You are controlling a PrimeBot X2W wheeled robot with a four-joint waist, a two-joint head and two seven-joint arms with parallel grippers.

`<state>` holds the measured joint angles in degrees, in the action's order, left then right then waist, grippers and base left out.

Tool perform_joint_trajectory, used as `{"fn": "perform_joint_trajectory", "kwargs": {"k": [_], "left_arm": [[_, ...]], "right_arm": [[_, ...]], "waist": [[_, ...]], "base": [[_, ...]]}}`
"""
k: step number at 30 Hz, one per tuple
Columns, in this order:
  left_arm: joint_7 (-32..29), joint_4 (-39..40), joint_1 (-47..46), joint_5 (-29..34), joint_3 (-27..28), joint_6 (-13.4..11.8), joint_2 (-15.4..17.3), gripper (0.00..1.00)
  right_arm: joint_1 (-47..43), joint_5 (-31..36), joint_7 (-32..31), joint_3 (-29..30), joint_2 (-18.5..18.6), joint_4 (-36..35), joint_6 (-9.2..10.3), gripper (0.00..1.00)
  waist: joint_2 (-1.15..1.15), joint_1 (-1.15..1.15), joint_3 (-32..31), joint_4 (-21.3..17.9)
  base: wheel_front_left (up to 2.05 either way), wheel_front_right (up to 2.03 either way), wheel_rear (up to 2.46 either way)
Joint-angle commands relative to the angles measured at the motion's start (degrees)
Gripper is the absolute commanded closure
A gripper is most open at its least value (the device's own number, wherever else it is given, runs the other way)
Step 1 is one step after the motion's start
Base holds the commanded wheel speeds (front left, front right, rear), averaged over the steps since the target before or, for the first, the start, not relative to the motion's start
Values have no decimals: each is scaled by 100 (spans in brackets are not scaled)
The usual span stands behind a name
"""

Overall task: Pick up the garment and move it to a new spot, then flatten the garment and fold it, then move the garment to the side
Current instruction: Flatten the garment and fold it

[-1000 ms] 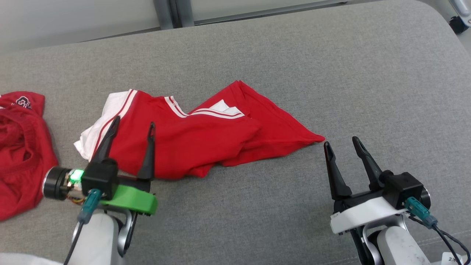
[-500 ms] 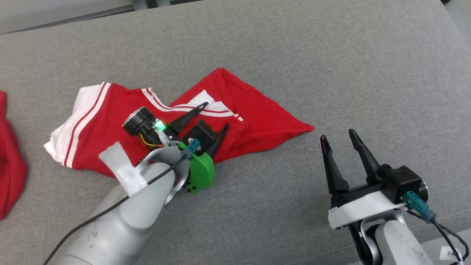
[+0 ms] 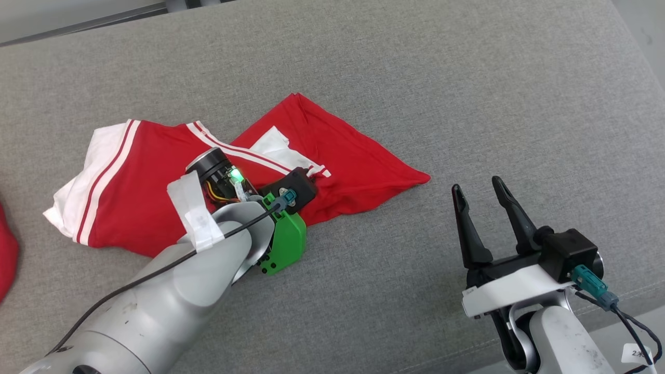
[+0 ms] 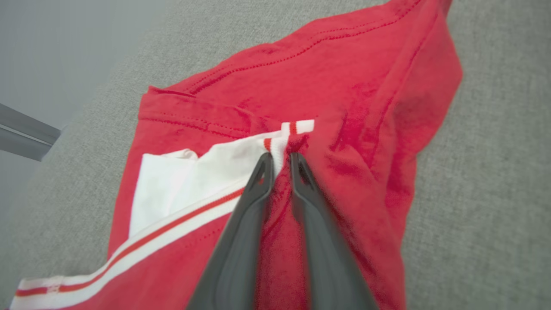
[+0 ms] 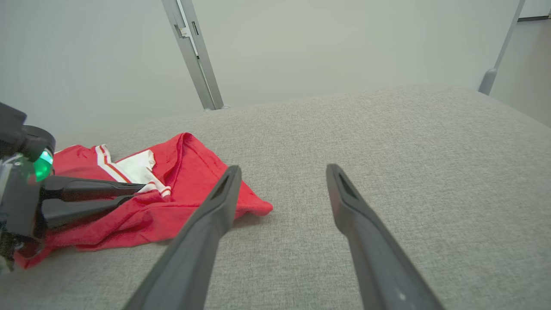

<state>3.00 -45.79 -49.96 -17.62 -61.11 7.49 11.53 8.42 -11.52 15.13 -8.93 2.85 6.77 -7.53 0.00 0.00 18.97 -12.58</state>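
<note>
Your left gripper pinches the crumpled red shirt, your right gripper gapes empty; lifting, flattening and folding seemingly remain.

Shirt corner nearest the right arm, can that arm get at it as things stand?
Probably yes. The right pincer is open and apart from the shirt, with bare cushion between it and that corner. The left pincer grips farther in, at the striped trim.

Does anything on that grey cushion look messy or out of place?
Yes: the red shirt lies crumpled and doubled over on the grey cushion, a white panel showing through the folds. The left claw is pinched on its striped trim; nothing looks torn or spilled.
</note>
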Motion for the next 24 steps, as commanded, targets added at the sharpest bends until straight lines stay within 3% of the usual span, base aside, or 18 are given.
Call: {"fn": "perform_joint_trajectory", "kwargs": {"k": [1,4,8,13,17,24], "left_arm": [[18,-72,-50,-85,-56,-6,102,100],[216,49,-134,-385,-47,-6,62,100],[366,550,-242,-1279,-18,-6,2,100],[285,1619,-890,-2443,47,-6,327,100],[260,2228,-1587,-3039,439,-5,442,100],[58,2499,-3046,-3156,997,-115,170,100]], "right_arm": [[-53,-52,3,1,6,10,8,0],[-76,-79,3,3,6,20,8,0],[-130,-122,3,-13,7,61,8,0],[-198,-232,3,-37,5,105,8,0],[-220,-395,3,-30,9,89,8,0],[-242,-571,3,15,5,64,8,0]], "waist": [[0,0,-67,-6],[0,0,-174,-21],[0,0,-369,-59],[0,0,-611,-169],[0,0,-712,-358],[0,0,-710,-725]], "base": [[0,0,0],[0,0,0],[0,0,0],[0,0,0],[0,0,0],[0,0,0]]}}
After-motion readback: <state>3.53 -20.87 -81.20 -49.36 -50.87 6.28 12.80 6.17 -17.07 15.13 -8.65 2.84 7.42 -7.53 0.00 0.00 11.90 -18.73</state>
